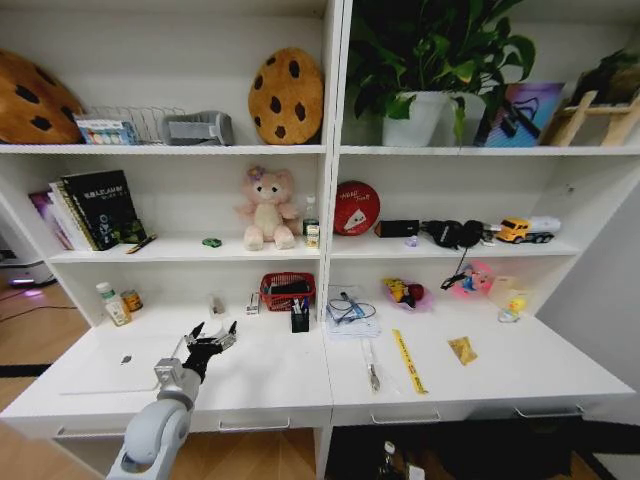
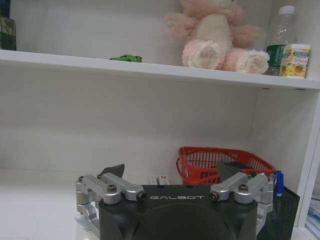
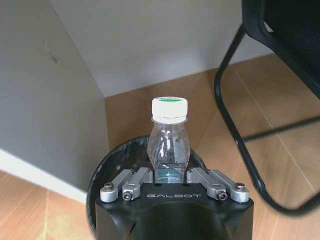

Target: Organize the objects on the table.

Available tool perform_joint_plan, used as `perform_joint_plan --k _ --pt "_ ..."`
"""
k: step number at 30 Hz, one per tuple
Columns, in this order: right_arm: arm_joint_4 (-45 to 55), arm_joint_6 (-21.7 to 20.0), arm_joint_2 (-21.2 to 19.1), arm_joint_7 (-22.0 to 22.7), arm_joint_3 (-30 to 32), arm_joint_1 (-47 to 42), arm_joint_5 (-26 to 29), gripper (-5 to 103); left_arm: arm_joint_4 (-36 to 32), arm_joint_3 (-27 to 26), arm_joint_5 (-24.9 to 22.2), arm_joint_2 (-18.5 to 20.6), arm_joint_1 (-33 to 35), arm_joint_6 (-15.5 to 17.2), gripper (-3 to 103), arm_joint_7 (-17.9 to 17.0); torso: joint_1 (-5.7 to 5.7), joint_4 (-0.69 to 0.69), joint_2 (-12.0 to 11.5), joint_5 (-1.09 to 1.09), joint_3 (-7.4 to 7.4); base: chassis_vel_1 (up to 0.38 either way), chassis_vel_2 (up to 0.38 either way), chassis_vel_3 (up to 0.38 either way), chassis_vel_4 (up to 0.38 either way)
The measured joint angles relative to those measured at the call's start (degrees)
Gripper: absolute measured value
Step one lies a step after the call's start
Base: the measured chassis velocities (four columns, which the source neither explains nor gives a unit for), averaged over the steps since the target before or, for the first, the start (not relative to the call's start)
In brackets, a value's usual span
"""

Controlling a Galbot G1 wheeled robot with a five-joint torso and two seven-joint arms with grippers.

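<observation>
Fingers of the left gripper [image 1: 211, 332] are seen spread apart above the white bench [image 1: 280, 385], with nothing between them, just beside the thin silver laptop [image 1: 115, 368] that lies flat on the bench's left part. Seen from the left wrist, the same fingers [image 2: 113, 171] are held wide before the back wall, with a red basket [image 2: 220, 162] and a black mesh pen holder [image 2: 282, 210] beyond them, a blue pen [image 2: 279, 182] standing in the holder. On the shelf above, a tiny green object [image 2: 126, 58] is set well left of the pink plush bear [image 2: 215, 35], and a clear bottle with a green label [image 2: 277, 37] stands to the bear's other side. At the right wrist, the fingers of the right gripper [image 3: 169, 176] are clamped on the lower body of a clear plastic bottle [image 3: 169, 137] with a white and green cap, held upright over a black bin [image 3: 107, 175] on a wooden floor [image 3: 225, 130]. A second small bottle [image 1: 113, 303] is seen at the bench's far left, near the wall.
</observation>
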Motion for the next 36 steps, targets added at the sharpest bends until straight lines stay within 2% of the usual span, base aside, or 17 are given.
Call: perform_joint_plan --k 3,6,14,15,17,18,20,21,23,24,25,26,29,30,32,33,36 --pt "-7.28 4.67 0.21 -1.65 -0.35 4.71 -1.93 25 0.0 0.0 0.0 0.0 0.0 0.0 100 0.0 0.0 0.02 0.0 -0.02 0.0 0.0 0.0 0.0 0.0" --pt "-10.49 6.55 0.24 -2.75 -0.59 7.33 -2.09 25 0.0 0.0 0.0 0.0 0.0 0.0 100 0.0 0.01 0.02 0.0 -0.01 0.0 0.0 0.0 0.0 0.0" --pt "-13.31 7.73 -0.15 -5.31 -1.66 11.74 -0.39 25 0.0 0.0 0.0 0.0 0.0 0.0 100 0.0 0.0 0.01 0.0 -0.02 0.0 0.0 0.0 0.0 0.0" --pt "-13.34 7.43 -0.09 -5.06 -1.73 11.89 -0.38 36 0.0 0.0 0.0 0.0 0.0 0.0 100 0.0 0.01 0.01 0.0 -0.02 0.0 0.0 0.0 0.0 0.0" --pt "-13.3 7.24 0.01 -4.84 -1.79 11.92 -0.4 36 0.0 0.0 0.0 0.0 0.0 0.0 100 0.0 0.0 0.01 0.0 -0.02 0.0 0.0 0.0 0.0 0.0" --pt "-13.11 7.11 0.1 -4.72 -1.83 11.85 -0.43 47 0.0 0.0 0.0 0.0 0.0 0.0 100 0.0 0.0 0.01 0.0 -0.02 0.0 0.0 0.0 0.0 0.0" --pt "-12.78 7.04 0.22 -4.61 -1.89 11.72 -0.48 47 0.0 0.0 0.0 0.0 0.0 0.0 100 0.0 0.0 0.01 0.0 -0.02 0.0 0.0 0.0 0.0 0.0" --pt "-12.56 6.96 0.32 -4.39 -1.94 11.63 -0.61 57 0.0 0.0 0.0 0.0 0.0 0.0 100 0.0 0.0 0.01 0.0 -0.02 0.0 0.0 0.0 0.0 0.0" --pt "-12.32 6.9 0.44 -4.13 -1.97 11.52 -0.8 57 0.0 0.0 0.0 0.0 0.0 0.0 100 0.0 0.0 0.01 0.0 -0.02 -0.01 0.0 0.0 0.0 0.0" --pt "-11.87 6.69 0.6 -3.89 -1.99 11.32 -0.98 69 0.0 0.0 0.0 0.0 0.0 0.0 100 0.0 0.0 0.01 0.0 -0.02 -0.01 0.0 0.0 0.0 0.0" --pt "-11.48 6.47 0.7 -3.71 -2.02 11.11 -1.16 69 0.0 0.0 0.0 0.0 0.0 0.0 100 0.0 0.0 0.01 0.0 -0.02 -0.01 0.0 0.0 0.0 0.0" --pt "-11.06 6.34 0.8 -3.26 -2.05 10.9 -1.48 79 0.0 0.0 0.0 0.0 0.0 0.0 100 0.0 0.0 0.01 0.0 -0.02 0.0 0.0 0.0 0.0 0.0" --pt "-9.83 6.28 0.86 -2.27 -2.06 10.3 -1.97 79 0.0 0.0 0.0 0.0 0.0 0.0 100 0.0 0.0 0.01 0.0 -0.02 0.0 0.0 0.0 0.0 0.0" --pt "-8.3 6.03 0.74 -1.57 -2.13 9.51 -2.25 90 0.0 0.0 0.0 0.0 0.0 0.0 100 0.0 0.0 0.02 0.0 -0.02 -0.01 0.0 0.0 0.0 0.0" --pt "-7.06 5.84 0.56 -1.07 -2.23 8.72 -2.51 90 0.0 0.0 0.0 0.0 0.0 0.0 100 0.0 0.0 0.02 0.0 -0.02 -0.01 0.0 0.0 0.0 0.0" --pt "-4.57 5.42 0.21 -0.32 -2.47 6.98 -3.15 98 0.0 0.0 0.0 0.0 0.0 0.0 100 0.0 0.0 0.02 0.0 -0.02 -0.01 0.0 0.0 0.0 0.0" --pt "3.27 1.74 -0.41 0.3 -2.76 1.28 -4.48 100 0.0 -0.01 0.0 0.0 0.0 0.0 100 0.0 0.0 0.02 0.0 -0.02 -0.01 0.0 0.0 0.0 0.0"
